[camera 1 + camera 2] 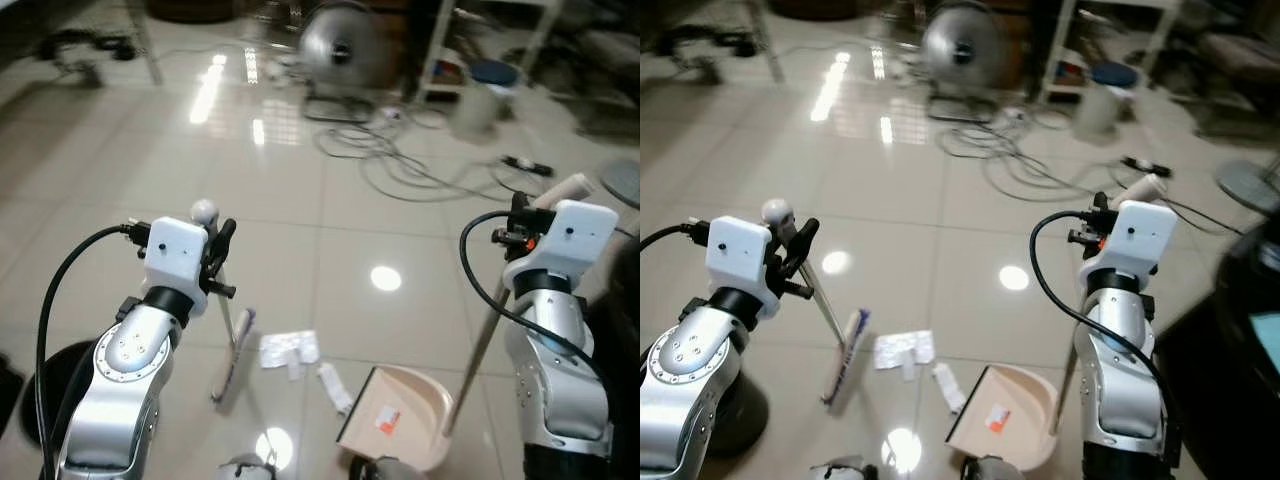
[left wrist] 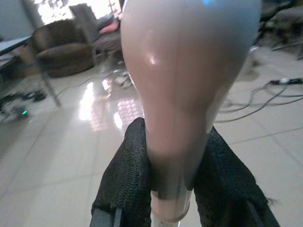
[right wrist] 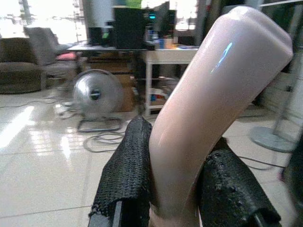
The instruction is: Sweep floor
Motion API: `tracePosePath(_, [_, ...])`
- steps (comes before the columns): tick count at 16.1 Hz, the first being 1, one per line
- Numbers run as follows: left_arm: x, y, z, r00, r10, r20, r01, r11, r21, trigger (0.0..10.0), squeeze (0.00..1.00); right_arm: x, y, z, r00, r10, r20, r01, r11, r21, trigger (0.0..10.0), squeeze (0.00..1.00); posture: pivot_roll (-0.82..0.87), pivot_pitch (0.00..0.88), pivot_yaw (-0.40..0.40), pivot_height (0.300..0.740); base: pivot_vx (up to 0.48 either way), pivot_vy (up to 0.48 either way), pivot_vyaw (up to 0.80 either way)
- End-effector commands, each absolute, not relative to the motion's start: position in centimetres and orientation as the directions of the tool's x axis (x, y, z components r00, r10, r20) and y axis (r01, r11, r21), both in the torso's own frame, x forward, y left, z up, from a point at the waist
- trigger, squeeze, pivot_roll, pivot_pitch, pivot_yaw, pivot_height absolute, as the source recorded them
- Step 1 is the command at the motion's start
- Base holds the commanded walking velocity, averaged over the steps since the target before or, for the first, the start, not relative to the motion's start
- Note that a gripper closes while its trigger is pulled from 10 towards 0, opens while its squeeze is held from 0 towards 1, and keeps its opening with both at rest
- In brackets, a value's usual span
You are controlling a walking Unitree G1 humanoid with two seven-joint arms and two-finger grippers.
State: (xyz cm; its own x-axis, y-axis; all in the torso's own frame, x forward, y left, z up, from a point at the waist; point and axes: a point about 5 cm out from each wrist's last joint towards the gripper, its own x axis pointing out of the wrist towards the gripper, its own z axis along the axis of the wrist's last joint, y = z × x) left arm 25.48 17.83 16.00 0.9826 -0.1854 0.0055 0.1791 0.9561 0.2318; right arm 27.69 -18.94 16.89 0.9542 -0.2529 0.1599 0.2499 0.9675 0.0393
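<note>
My left gripper (image 1: 218, 258) is shut on the pale handle of a broom (image 1: 233, 350), whose brush head rests on the tiled floor beside crumpled white paper scraps (image 1: 289, 348). The wrist view shows the black fingers (image 2: 125, 179) clamped on the rounded handle top (image 2: 184, 71). My right gripper (image 1: 520, 215) is shut on the long handle of a beige dustpan (image 1: 395, 415), which stands on the floor right of the scraps. Its curved pale grip (image 3: 213, 94) rises between the fingers (image 3: 128, 175). A small white piece (image 1: 334, 387) lies just before the pan's mouth.
A metal floor fan (image 1: 340, 45) stands at the back, with loose cables (image 1: 400, 160) and a power strip (image 1: 527, 165) spread over the tiles in front of it. A white shelf (image 1: 480, 40) is back right, a dark round base (image 1: 735, 415) near my left side.
</note>
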Motion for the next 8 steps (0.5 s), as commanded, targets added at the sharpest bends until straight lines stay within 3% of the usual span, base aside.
tracePosePath(1, [25.2,17.7,15.8,0.981,-0.195,-0.008,0.192,0.958,0.213,10.0,0.00,27.6,-18.7,17.4,0.953,-0.245,0.177,0.239,0.970,0.054,10.0,0.00,0.16,0.129,-0.033,0.740,0.000,0.000,0.00])
tracePosePath(8, [25.4,15.8,15.1,0.961,-0.275,-0.033,0.277,0.944,0.181,10.0,0.00,27.6,-18.4,17.7,0.960,-0.206,0.188,0.211,0.977,-0.005,10.0,0.00,0.14,0.139,-0.051,0.740,0.000,0.000,0.00])
